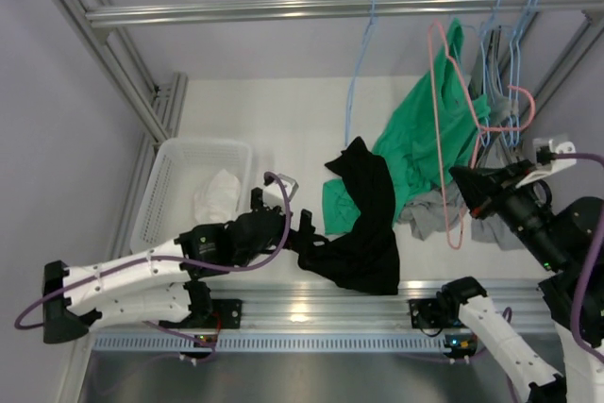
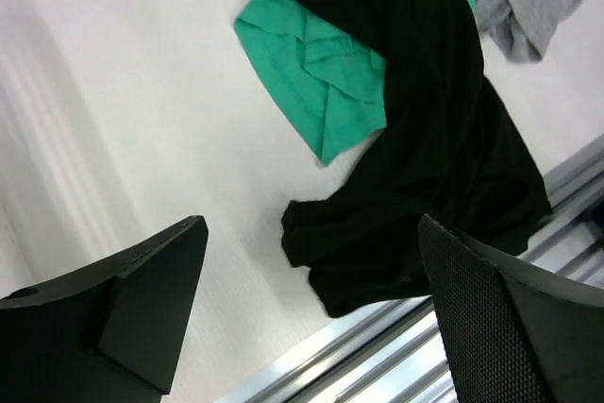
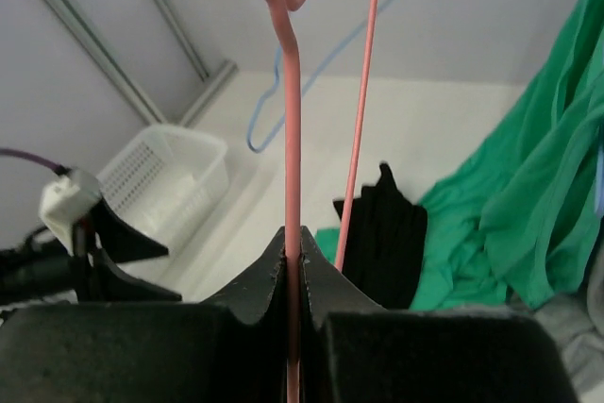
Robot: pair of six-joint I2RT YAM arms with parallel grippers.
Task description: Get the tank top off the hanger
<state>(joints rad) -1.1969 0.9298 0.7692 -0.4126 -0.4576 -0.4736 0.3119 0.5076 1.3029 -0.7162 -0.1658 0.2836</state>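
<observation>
A black tank top (image 1: 363, 224) lies crumpled on the white table, off the hanger, partly over a green garment (image 1: 415, 139). It also shows in the left wrist view (image 2: 444, 139) and the right wrist view (image 3: 382, 233). My right gripper (image 1: 469, 186) is shut on the wire of a pink hanger (image 1: 437, 92), held upright; in the right wrist view (image 3: 293, 233) the pink hanger (image 3: 293, 120) runs between the closed jaws. My left gripper (image 1: 307, 233) is open and empty just left of the tank top's near edge, also seen in the left wrist view (image 2: 313, 233).
A white basket (image 1: 179, 153) holding a white cloth (image 1: 215, 193) stands at the left. Blue hangers (image 1: 359, 73) hang from the metal rail (image 1: 283, 9). A grey garment (image 1: 429, 214) lies by the green one. An aluminium frame (image 1: 311, 309) runs along the near edge.
</observation>
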